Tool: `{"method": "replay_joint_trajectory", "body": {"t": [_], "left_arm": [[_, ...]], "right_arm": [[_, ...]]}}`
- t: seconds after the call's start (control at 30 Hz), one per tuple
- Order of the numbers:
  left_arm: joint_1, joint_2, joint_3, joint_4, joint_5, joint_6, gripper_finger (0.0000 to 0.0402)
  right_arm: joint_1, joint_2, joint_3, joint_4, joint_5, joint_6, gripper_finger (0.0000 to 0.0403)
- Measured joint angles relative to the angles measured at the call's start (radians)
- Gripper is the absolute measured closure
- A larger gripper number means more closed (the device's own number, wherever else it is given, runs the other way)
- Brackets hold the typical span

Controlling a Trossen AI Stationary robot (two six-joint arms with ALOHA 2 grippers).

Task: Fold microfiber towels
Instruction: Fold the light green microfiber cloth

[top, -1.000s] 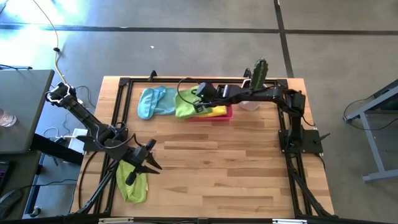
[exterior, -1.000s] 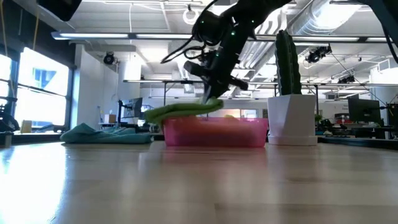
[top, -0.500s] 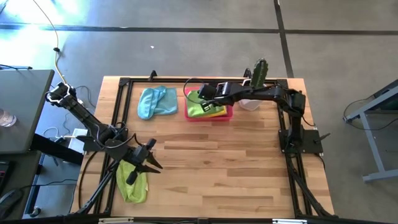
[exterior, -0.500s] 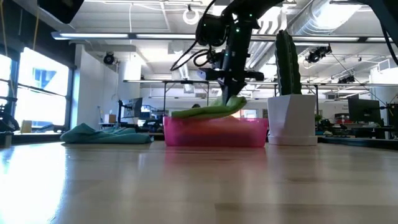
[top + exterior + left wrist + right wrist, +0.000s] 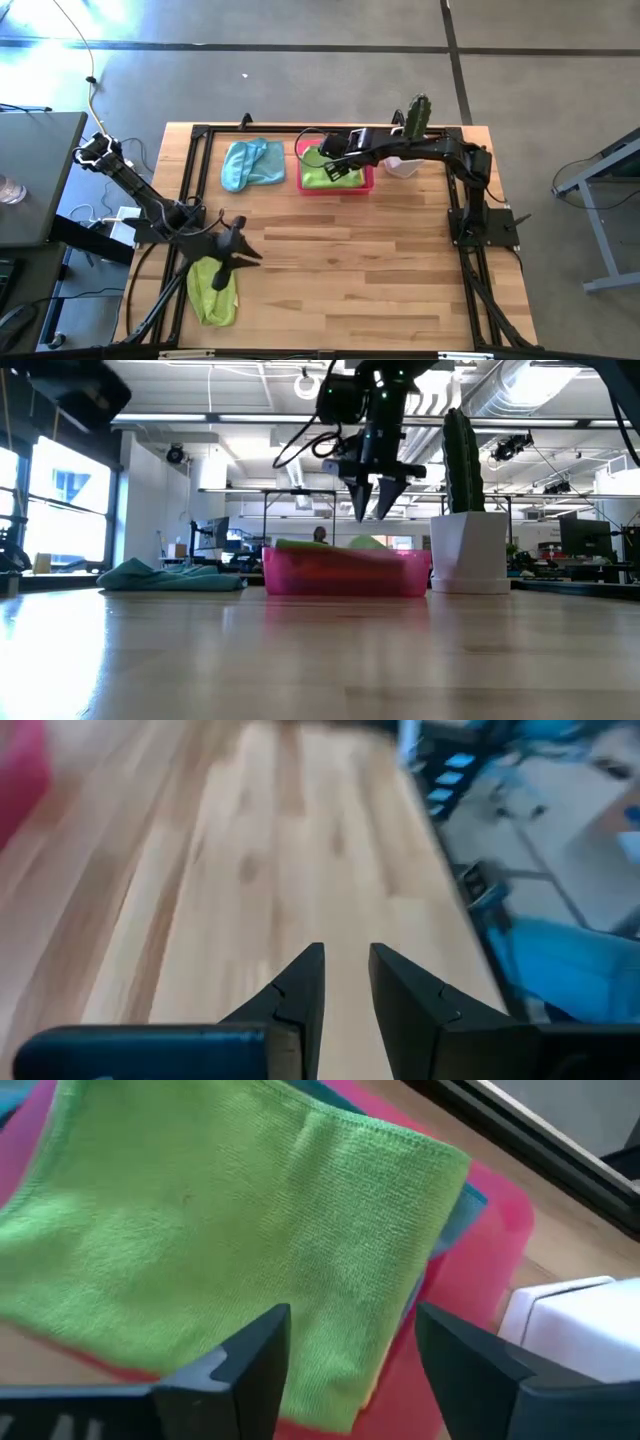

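Microfiber towels lie in three places on the wooden slatted table (image 5: 340, 250). A folded lime green towel (image 5: 328, 172) rests on top of the pile in the rigid pink rectangular tray (image 5: 368, 185) at the far middle of the table; from the right wrist view, edges of a blue cloth (image 5: 455, 1230) and what may be a yellow one peek out beneath it, though that strip is too thin to be sure. Just left of the tray, a loose light blue towel (image 5: 250, 163) sits crumpled on the wood. A second lime green towel (image 5: 213, 288) lies bunched at the near left corner.

The right gripper (image 5: 375, 510) hangs above the tray with its jaws spread wide and nothing between them, clear of the green cloth below. The left gripper (image 5: 238, 252) hovers at the near left, right beside the bunched green towel; its jaws stand slightly apart with only bare table showing between them.

A tall green cactus in a white pot (image 5: 465, 550) stands just right of the tray.
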Motion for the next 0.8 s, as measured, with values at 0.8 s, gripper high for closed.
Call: {"method": "replay_joint_trajectory", "body": {"t": [0.8], "left_arm": [[-0.294,0.346,-0.008,-0.408,0.369,-0.754,0.0328]], "right_arm": [[0.487,0.000,0.037,0.146,-0.075,-0.116,0.0192]]}}
